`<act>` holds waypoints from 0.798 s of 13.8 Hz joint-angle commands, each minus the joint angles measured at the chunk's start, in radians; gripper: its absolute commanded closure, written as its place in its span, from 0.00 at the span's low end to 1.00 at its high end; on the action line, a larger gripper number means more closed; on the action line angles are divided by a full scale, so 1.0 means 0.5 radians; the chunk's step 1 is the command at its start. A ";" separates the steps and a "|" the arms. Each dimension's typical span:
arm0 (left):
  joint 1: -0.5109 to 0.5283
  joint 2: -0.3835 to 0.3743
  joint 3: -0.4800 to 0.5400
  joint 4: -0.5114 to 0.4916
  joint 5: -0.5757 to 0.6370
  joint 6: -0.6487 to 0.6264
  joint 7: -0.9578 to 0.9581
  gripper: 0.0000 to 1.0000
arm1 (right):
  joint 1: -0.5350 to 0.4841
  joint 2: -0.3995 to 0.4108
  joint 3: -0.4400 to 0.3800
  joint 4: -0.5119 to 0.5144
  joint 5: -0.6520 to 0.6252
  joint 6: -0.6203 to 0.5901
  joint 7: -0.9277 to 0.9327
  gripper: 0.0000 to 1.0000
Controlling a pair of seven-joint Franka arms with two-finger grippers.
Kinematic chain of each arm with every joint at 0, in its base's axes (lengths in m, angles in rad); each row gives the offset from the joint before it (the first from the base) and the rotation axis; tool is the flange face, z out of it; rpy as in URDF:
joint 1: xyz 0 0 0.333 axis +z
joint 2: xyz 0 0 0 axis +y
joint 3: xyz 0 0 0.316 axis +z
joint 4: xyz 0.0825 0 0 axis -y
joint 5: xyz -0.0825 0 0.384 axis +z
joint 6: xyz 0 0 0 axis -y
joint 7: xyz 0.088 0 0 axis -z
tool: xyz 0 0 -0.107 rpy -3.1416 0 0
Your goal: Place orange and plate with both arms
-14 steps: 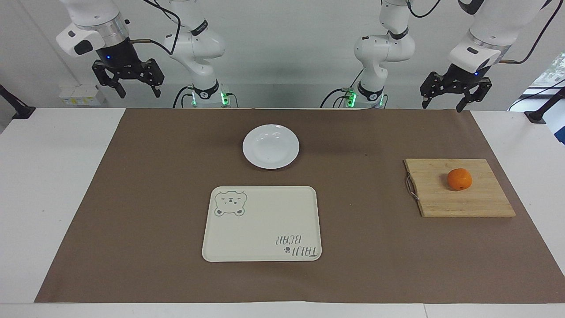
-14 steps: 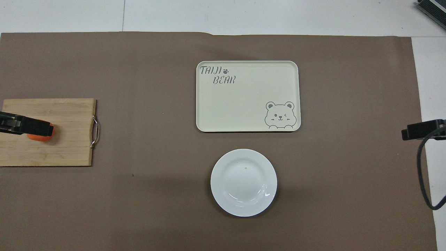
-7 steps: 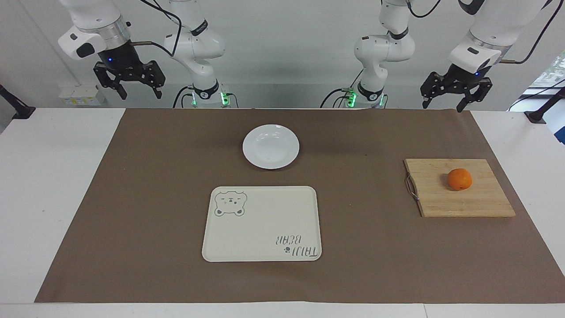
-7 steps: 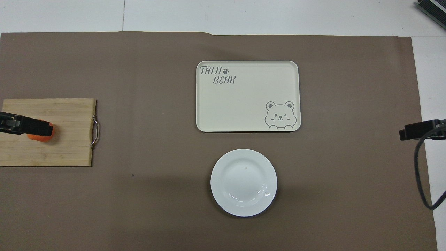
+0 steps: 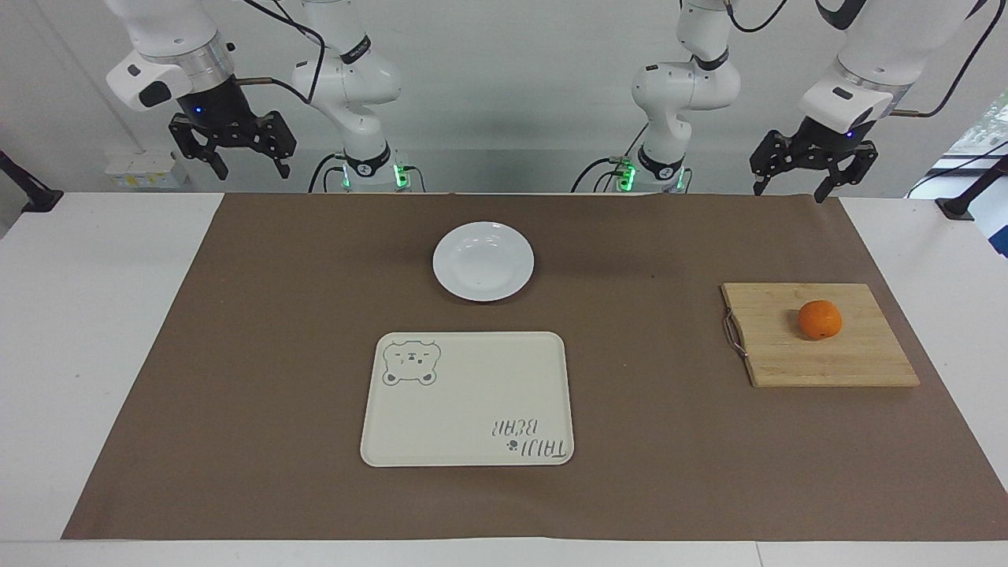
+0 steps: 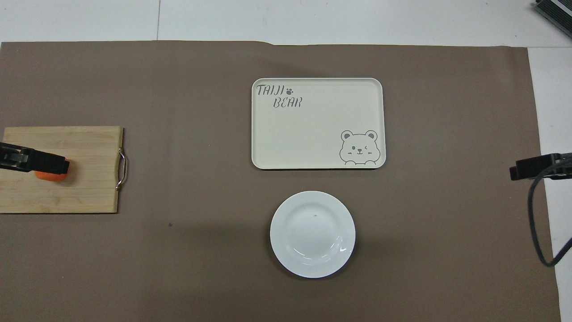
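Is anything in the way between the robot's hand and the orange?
Nothing visible. The orange sits alone on the wooden cutting board, uncovered. The left gripper hangs open in the air, raised above the table's edge by the robots, with only bare brown mat and board between them.

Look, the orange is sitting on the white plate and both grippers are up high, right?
Not quite: the orange sits on the wooden cutting board, not on the plate, as the facing view shows. The left gripper and right gripper are indeed up high.
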 commanded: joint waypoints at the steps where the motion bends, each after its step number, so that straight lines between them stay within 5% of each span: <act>1: 0.046 -0.059 -0.006 -0.124 0.018 0.082 0.046 0.00 | -0.007 -0.014 0.005 -0.044 0.002 0.061 -0.028 0.00; 11: 0.306 -0.037 -0.006 -0.480 0.018 0.511 0.371 0.00 | -0.010 -0.017 0.005 -0.071 0.005 0.067 -0.031 0.00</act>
